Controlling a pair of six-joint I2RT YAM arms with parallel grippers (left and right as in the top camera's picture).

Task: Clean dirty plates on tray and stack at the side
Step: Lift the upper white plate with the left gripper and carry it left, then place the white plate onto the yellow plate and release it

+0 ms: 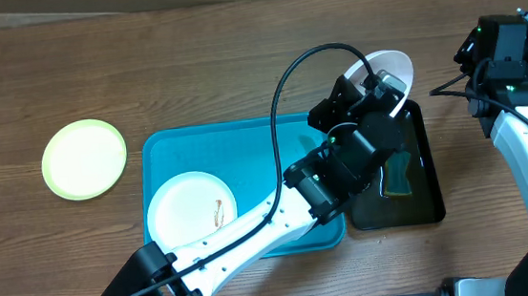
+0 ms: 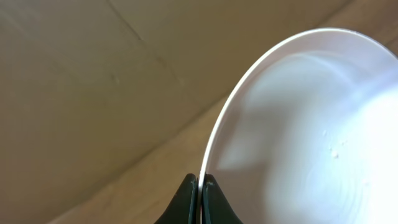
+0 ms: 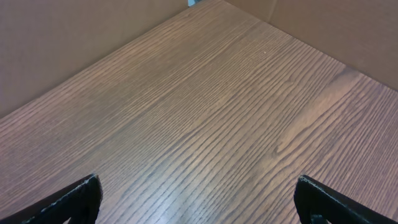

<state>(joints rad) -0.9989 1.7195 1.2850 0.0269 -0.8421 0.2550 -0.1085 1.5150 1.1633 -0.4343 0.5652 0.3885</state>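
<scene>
Nearest the arm bases, one white plate (image 1: 191, 208) with a small reddish-brown smear (image 1: 220, 210) lies flat in the near-left part of the turquoise tray (image 1: 244, 135). A black tray (image 1: 427, 206) sits against its right side. Above the black tray's far end, the left gripper (image 2: 200, 186) is clenched on the rim of a second white plate (image 2: 311, 124), held tilted. A yellow-green plate (image 1: 84, 159) rests on the tabletop (image 1: 189, 59), left of the turquoise tray and apart from it. The right gripper (image 3: 199, 202) is released, jaws wide, over bare wood at far right

Bright, even light; glare washes out the white plate (image 2: 311, 124).
</scene>
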